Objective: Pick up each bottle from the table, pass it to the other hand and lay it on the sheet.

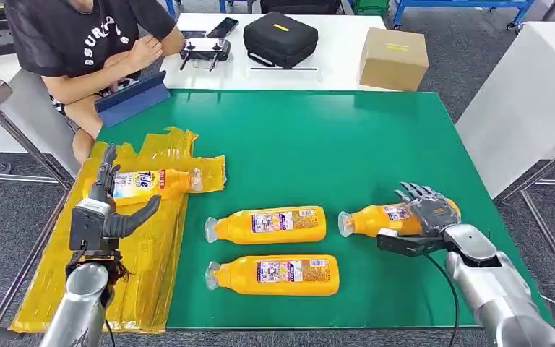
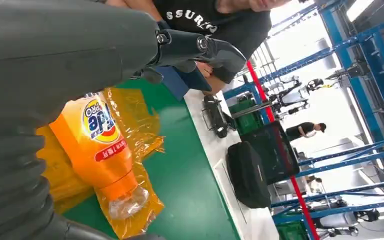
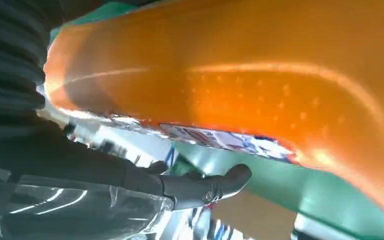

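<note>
Resting over the wide end of the rightmost bottle [image 1: 383, 218], right hand [image 1: 428, 210] with fingers draped across the orange body and thumb low on the near side; whether closed firmly on it or merely laid there, cannot tell. Seen from the right wrist, orange plastic pressed close against the palm with the thumb [image 3: 207, 186] curving under. Lying on its side on the green bench [image 1: 347, 137], clear cap pointing left, that bottle. Further left, two more bottles on their sides, one [image 1: 267, 225] behind the other [image 1: 274, 275], caps also left. Hovering over the yellow sheet [image 1: 148, 275] at the bench's left edge, left hand [image 1: 108, 206], fingers upright and spread, thumb out to the side, holding nothing. Just beyond it on the sheet, a fourth bottle [image 1: 152, 183] lying flat, cap to the right. Past the green surface, a white table [image 1: 332, 65] carrying a black case [image 1: 280, 37] and a cardboard box [image 1: 394, 58], with a person [image 1: 87, 36] seated at the far left.
</note>
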Tool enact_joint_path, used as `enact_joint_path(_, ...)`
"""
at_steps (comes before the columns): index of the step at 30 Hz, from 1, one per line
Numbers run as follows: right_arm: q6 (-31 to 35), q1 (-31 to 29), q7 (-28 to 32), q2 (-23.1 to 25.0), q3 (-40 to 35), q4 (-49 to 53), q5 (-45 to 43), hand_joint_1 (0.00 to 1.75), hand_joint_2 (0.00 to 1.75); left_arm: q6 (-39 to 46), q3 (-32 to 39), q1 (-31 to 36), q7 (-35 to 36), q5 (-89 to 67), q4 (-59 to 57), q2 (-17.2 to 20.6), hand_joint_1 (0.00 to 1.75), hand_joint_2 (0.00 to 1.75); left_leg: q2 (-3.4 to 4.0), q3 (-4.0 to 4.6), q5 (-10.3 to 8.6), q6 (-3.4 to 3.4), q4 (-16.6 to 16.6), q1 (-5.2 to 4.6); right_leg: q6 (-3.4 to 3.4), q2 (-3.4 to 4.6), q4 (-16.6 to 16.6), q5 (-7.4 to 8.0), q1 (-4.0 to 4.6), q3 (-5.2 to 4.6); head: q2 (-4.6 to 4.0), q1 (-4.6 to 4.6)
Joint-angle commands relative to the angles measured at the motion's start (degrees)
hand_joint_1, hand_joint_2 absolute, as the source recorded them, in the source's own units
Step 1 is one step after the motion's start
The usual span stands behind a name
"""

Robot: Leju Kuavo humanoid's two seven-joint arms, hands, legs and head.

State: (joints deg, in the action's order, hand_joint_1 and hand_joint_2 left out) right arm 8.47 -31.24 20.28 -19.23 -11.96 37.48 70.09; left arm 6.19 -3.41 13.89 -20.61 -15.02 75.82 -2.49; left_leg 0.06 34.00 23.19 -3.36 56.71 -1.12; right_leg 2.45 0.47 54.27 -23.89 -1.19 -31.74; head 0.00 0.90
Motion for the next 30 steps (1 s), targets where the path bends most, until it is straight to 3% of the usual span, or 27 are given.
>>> enact_joint_path(1,-7.64,-4.34,-0.71,1.05,-3.19,-9.81,-2.11,0.0,1.75,0.02,-0.28,3.15,-0.33,0.36,-6.13,-0.43,0.0,1.75,-0.09,-0.05,-0.01,0.28,-0.03,0.08,-0.16,-0.12,-0.07,0.0,0.07,0.09,0.0,0.0)
enact_joint_path(18,-11.67,-6.68,-3.31,0.05,-5.5,-13.73,-2.65,0.02,1.75,0.28,-0.04,3.53,-1.09,0.38,-8.07,-0.94,0.0,1.75,-0.17,-0.08,-0.04,0.27,-0.05,0.09,-0.16,-0.2,-0.12,0.0,0.08,0.15,0.0,0.0)
enact_joint_path(19,-11.65,-6.88,-2.97,0.06,-5.54,-13.95,-2.97,1.4,1.75,0.25,-0.11,3.64,-1.24,0.42,-8.17,-0.93,0.0,1.75,-0.14,-0.08,-0.02,0.18,-0.02,0.08,-0.11,-0.15,-0.09,-0.01,0.07,0.15,0.0,-0.02)
enact_joint_path(20,-11.79,-6.96,-2.87,0.01,-5.64,-14.04,-3.1,1.64,1.75,0.22,-0.14,3.73,-1.28,0.44,-8.19,-0.93,0.0,1.75,-0.19,-0.09,-0.04,0.26,-0.05,0.09,-0.16,-0.21,-0.12,-0.01,0.08,0.18,0.0,0.0)
enact_joint_path(21,-11.87,-6.98,-2.78,-0.05,-5.67,-14.07,-3.19,1.75,1.75,0.22,-0.14,3.79,-1.29,0.46,-8.19,-0.93,0.0,1.75,-0.14,-0.08,-0.02,0.21,-0.02,0.09,-0.13,-0.15,-0.1,0.0,0.07,0.15,0.0,0.0)
enact_joint_path(30,-12.17,-7.24,-2.14,-0.18,-6.48,-13.91,-3.98,1.75,1.75,0.06,0.03,3.6,-1.31,0.56,-7.44,-0.92,0.0,1.75,-0.21,-0.01,-0.1,0.19,-0.01,0.08,-0.16,-0.22,-0.08,0.01,0.05,0.09,0.0,0.0)
